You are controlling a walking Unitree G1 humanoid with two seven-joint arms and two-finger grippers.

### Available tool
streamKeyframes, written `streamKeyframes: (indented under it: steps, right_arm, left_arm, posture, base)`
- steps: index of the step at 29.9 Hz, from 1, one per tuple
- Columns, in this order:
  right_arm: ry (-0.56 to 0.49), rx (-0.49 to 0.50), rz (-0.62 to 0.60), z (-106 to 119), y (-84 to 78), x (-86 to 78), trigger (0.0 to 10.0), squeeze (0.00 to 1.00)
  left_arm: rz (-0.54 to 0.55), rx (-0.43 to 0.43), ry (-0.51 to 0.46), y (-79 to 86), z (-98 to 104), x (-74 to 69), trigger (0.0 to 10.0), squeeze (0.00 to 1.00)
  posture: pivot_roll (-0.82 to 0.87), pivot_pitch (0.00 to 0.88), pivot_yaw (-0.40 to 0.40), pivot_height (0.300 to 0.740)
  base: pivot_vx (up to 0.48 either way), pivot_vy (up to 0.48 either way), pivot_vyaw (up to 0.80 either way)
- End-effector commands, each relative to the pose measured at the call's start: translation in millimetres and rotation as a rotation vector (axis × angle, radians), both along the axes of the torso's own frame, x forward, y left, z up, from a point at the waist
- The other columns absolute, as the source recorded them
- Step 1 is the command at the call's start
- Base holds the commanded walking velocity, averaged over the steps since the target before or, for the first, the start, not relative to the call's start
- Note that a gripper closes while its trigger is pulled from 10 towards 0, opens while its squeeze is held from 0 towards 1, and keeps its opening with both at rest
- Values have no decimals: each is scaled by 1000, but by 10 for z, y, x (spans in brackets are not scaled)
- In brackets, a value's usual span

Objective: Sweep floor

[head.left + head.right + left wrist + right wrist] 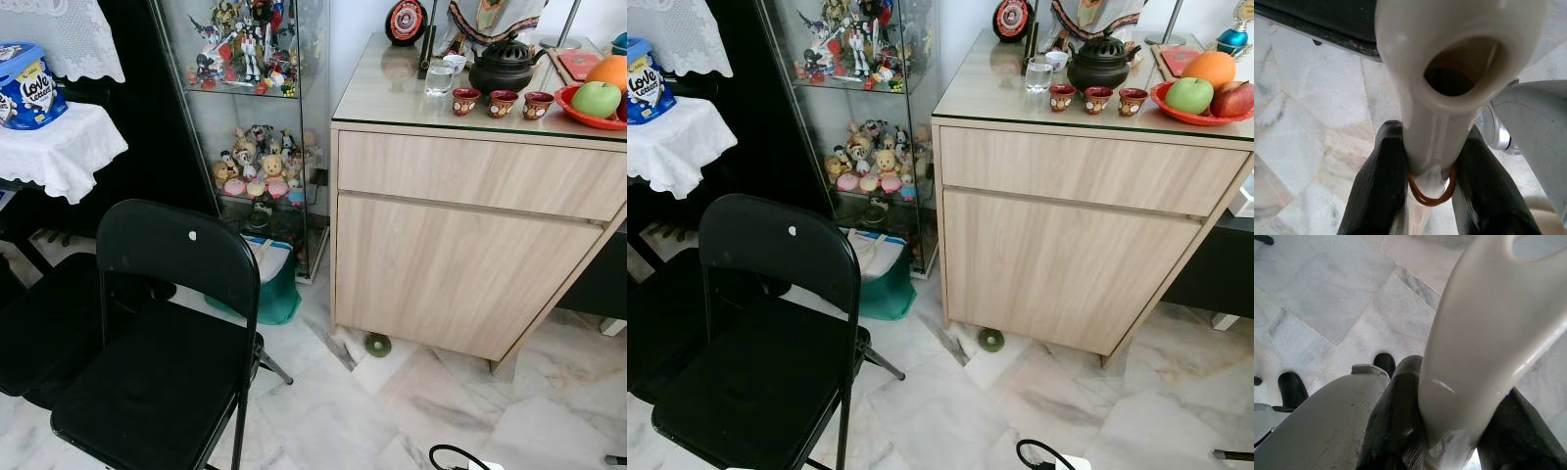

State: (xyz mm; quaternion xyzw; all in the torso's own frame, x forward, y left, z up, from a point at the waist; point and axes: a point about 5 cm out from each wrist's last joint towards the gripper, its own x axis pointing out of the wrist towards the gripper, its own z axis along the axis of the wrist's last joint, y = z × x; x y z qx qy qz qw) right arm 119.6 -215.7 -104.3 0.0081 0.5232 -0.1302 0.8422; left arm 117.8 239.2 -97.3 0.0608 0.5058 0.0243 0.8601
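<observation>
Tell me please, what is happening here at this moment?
The robot holds white handles in both grippers: the left gripper grips a white handle with a hanging hole, and the right gripper grips another white handle. Both are above the marble floor. Ahead stand a black folding chair and a wooden cabinet, with a small green object on the floor at the cabinet's foot.
</observation>
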Motion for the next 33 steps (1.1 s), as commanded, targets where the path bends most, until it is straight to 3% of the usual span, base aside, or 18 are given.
streamKeyframes:
  steps: [1,11,33]
  right_arm:
    - [-244,198,-62,196,195,566,10000,0]
    - [-254,206,-51,211,225,606,10000,0]
    - [-231,192,-25,194,235,579,10000,0]
  left_arm:
    - [46,-105,-208,-116,276,743,10000,0]
    - [35,-103,-201,-136,247,688,10000,0]
    - [24,-98,-207,-131,262,714,10000,0]
  posture:
    - [-6,0,58,740]
    - [-10,0,61,740]
    - [-12,0,59,740]
  base:
    - [0,0,0]
    - [0,0,0]
    - [0,0,0]
